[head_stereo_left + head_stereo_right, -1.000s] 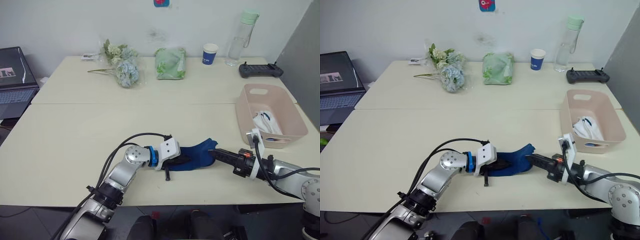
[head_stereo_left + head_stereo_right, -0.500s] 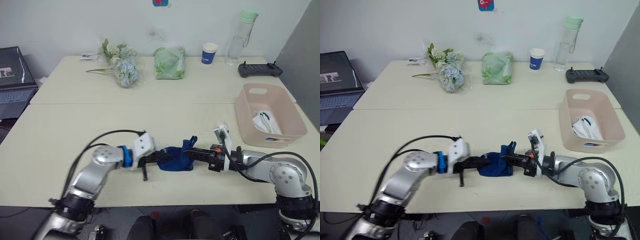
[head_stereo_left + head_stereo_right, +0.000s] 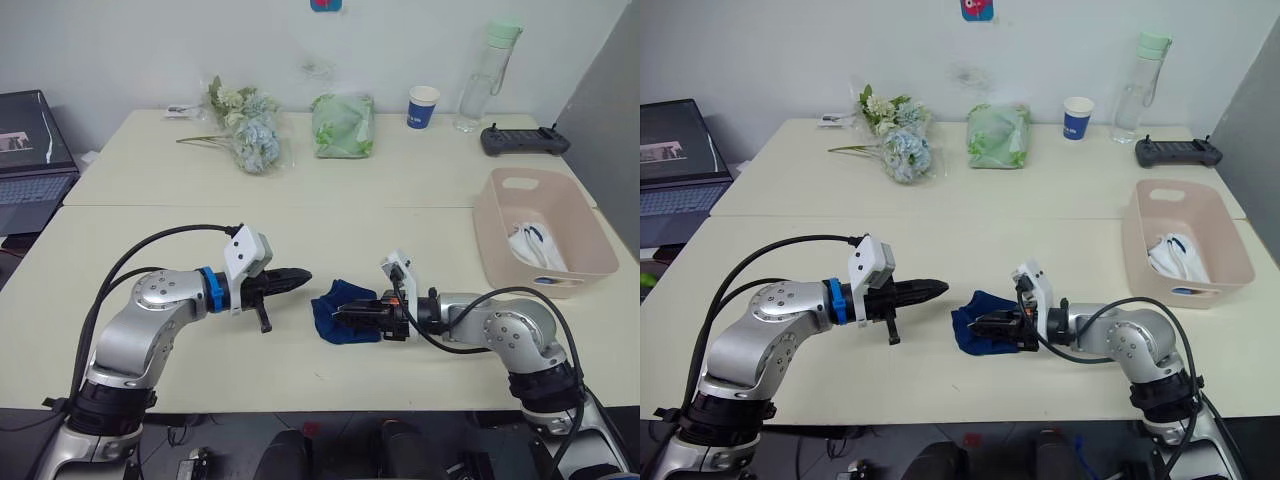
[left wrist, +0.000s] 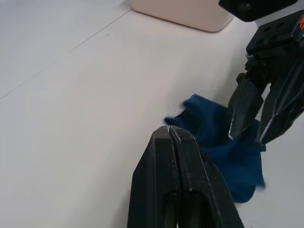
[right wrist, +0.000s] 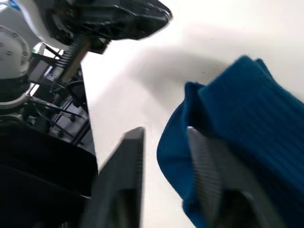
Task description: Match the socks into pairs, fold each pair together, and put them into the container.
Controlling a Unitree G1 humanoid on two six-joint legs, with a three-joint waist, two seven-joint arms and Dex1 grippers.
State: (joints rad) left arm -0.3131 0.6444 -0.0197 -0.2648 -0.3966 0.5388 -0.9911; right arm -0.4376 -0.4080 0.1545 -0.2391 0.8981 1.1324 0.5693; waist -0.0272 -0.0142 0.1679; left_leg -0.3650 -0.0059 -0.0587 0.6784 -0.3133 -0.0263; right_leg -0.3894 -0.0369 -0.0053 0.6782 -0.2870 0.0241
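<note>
A dark navy sock [image 3: 347,310] lies folded into a small bundle on the table near the front edge. My right gripper [image 3: 342,312] lies low at the sock's right side, open, with one finger on the fabric and the sock's edge between the fingers [image 5: 204,166]. My left gripper [image 3: 302,275] is shut and empty, hovering just left of the sock and pointing at it. The pale pink container [image 3: 488,235] stands at the right of the table with white socks [image 3: 528,245] inside.
Along the back of the table are a bunch of flowers [image 3: 245,130], a green cloth bundle [image 3: 342,125], a blue paper cup [image 3: 422,106], a clear bottle [image 3: 482,75] and a black controller [image 3: 522,140]. A laptop [image 3: 30,150] sits at the far left.
The left gripper pulled back to the left. The right gripper carried the sock's right end leftward, and the sock went from stretched out to a folded bundle.
</note>
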